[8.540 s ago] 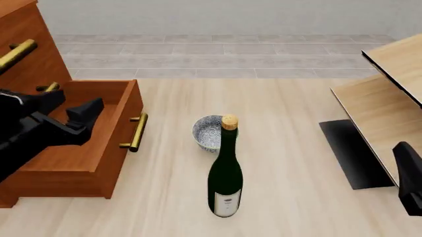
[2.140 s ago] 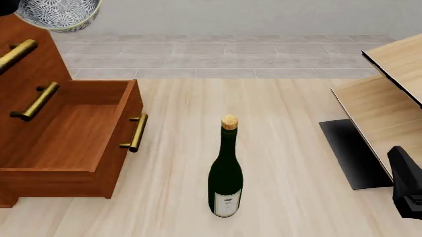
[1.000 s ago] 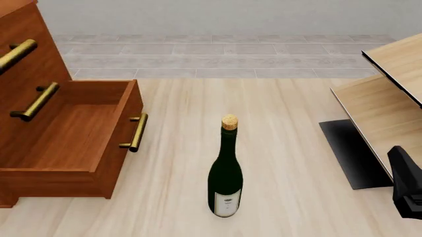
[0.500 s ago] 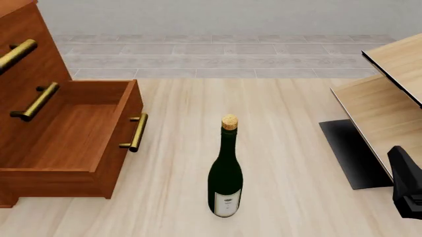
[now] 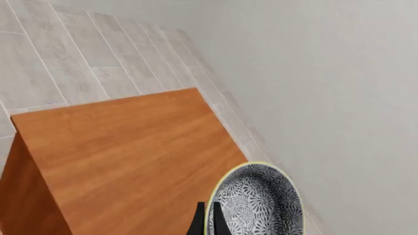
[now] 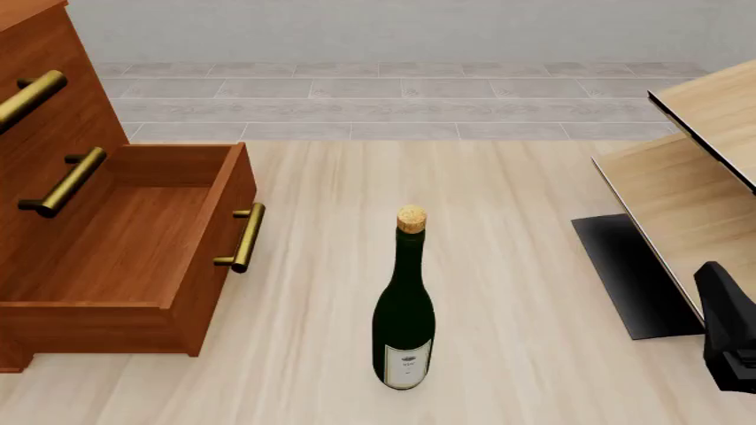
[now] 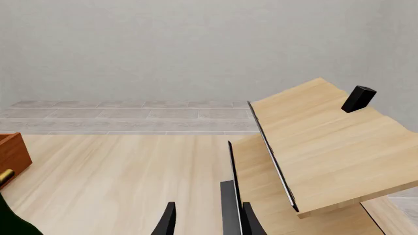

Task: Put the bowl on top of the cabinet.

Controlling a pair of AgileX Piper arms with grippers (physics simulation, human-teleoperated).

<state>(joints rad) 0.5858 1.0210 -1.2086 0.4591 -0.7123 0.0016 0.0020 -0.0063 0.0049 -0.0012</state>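
Note:
In the left wrist view my left gripper [image 5: 208,224] is shut on the rim of the bowl [image 5: 261,203], a small round bowl with a blue speckled pattern inside and a pale rim. The bowl hangs over an edge of the cabinet's [image 5: 124,152] flat reddish-brown top; whether it touches the wood I cannot tell. Bowl and left gripper are out of the front view, where the cabinet [image 6: 53,133] stands at the left with a drawer [image 6: 130,257] pulled out. My right gripper [image 7: 209,223] is open and holds nothing.
A dark green corked bottle [image 6: 405,310] stands upright in the middle of the table. Pale light-wood furniture with a black edge [image 6: 697,168] fills the right side, with a black panel [image 6: 626,274] beside it. My right arm [image 6: 732,341] sits low at the front right.
The bowl, once behind the bottle and 2.1 s ago at the front view's top left, has left that view. Nothing has moved there over the last second.

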